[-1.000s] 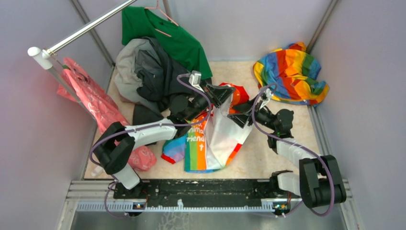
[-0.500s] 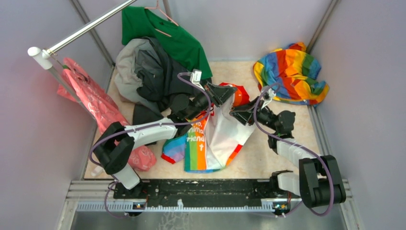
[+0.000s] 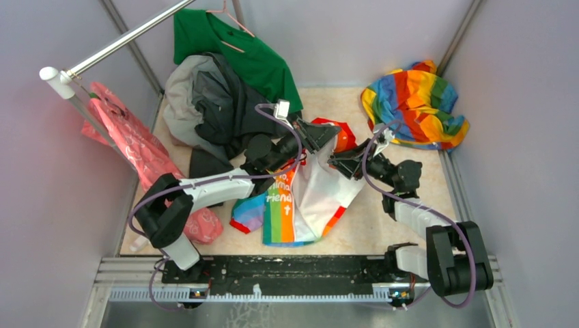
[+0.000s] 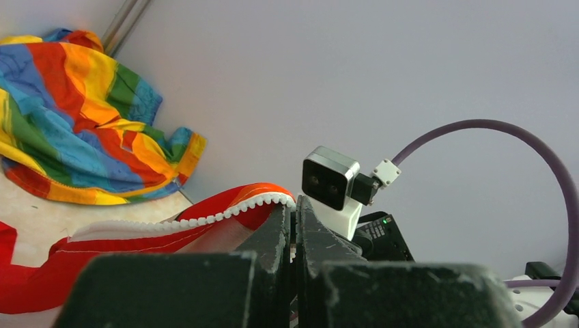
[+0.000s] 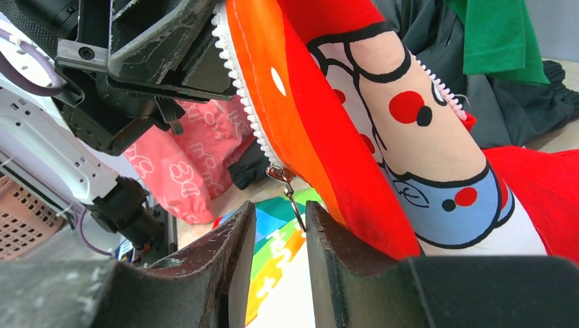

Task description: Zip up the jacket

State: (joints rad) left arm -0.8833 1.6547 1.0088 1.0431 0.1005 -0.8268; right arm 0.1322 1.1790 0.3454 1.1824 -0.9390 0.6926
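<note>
The jacket [image 3: 321,191] hangs lifted at mid table, white with rainbow panels below and the red hood [image 3: 345,137] behind. My left gripper [image 3: 330,134] is shut on the top end of the orange-red zipper strip [image 4: 225,208]; in the left wrist view its jaws [image 4: 295,208] pinch the strip just past the white teeth. My right gripper [image 3: 334,159] sits close below it, open by a narrow gap. In the right wrist view the metal zipper pull [image 5: 293,201] hangs between my fingertips [image 5: 280,222], touching the right finger [image 5: 328,239], and is not clamped.
An all-rainbow cloth [image 3: 413,102] lies at the back right corner. A dark grey garment [image 3: 218,102] and a green shirt [image 3: 239,48] are piled at the back left. A pink cloth [image 3: 136,150] hangs from the rail [image 3: 123,41] on the left.
My right gripper has barely moved. The left gripper has shifted the jacket's top edge slightly to the right.
</note>
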